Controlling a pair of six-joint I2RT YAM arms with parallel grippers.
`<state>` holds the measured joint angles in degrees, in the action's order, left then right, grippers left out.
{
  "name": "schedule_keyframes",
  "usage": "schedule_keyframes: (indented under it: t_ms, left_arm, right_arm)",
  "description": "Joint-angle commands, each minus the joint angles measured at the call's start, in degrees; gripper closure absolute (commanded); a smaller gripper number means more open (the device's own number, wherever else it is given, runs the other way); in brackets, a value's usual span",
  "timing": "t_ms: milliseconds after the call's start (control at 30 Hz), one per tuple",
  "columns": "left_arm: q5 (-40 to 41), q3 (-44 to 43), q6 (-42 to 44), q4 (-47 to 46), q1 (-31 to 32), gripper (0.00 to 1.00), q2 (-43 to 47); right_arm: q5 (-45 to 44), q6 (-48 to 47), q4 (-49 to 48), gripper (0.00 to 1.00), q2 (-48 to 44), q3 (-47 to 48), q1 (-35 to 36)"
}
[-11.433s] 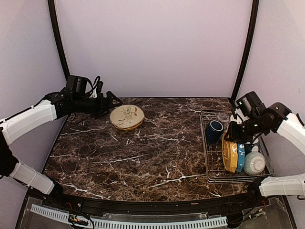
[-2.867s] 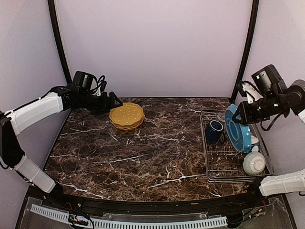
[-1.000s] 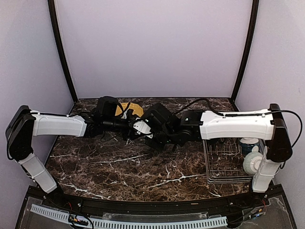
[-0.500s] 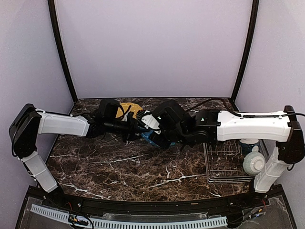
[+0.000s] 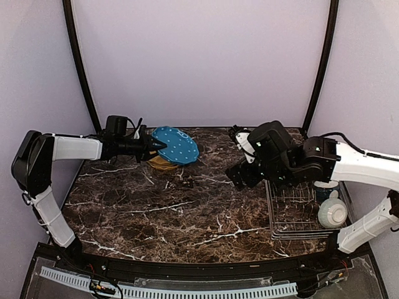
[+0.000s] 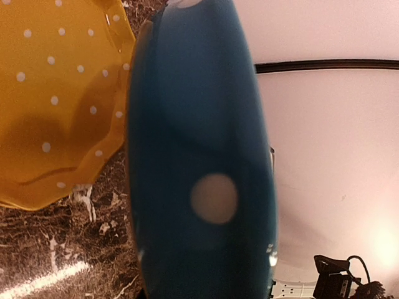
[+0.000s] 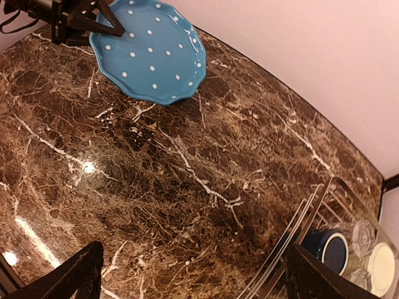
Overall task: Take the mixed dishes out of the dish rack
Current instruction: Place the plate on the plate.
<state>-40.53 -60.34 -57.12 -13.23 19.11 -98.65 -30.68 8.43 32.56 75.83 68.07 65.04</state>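
Note:
My left gripper (image 5: 152, 145) is shut on the near rim of the blue white-dotted plate (image 5: 177, 144), holding it just above the yellow dotted plate (image 5: 163, 163) at the back left. In the left wrist view the blue plate (image 6: 199, 156) fills the middle and hides the fingers, with the yellow plate (image 6: 56, 93) to its left. My right gripper (image 7: 199, 274) hangs open over bare marble beside the dish rack (image 5: 299, 218), and nothing is between its fingers. Its view shows the dark blue cup (image 7: 328, 246), a glass tumbler (image 7: 360, 233) and a cream mug (image 7: 380, 261) in the rack (image 7: 315, 205).
A pale bowl (image 5: 332, 213) sits at the rack's near right corner, and my right arm covers part of the rack's far end. Dark marble tabletop (image 5: 187, 212) stretches between the plates and the rack. Purple walls close in the back and both sides.
The right gripper let go of the blue plate, opened wide and drew back right toward the rack. The left gripper closed on the plate, over the yellow plate.

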Motion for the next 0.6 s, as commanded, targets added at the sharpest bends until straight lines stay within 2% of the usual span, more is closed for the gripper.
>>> schedule_keyframes:
  t_ms: [0,100,267,567]
  left_arm:
    - [-4.95,-5.76,4.9,-8.11,-3.84,0.99,-0.2]
    - [-5.55,-8.5,4.67,-7.83,-6.84,0.99,-2.66]
    - [-6.07,-11.44,4.25,-7.12,-9.59,0.99,-7.53]
    - [-6.87,-14.56,4.59,-7.88,-10.24,0.99,-13.61]
  right_arm:
    - [8.61,13.37,3.4,0.01,-3.03,-0.98,-3.64]
    - [10.4,16.56,4.47,0.01,-3.12,0.62,-3.98]
    - [1.66,29.61,15.62,0.01,-0.52,8.85,-4.73]
    - [-5.89,24.52,17.41,0.01,-0.82,7.7,-5.08]
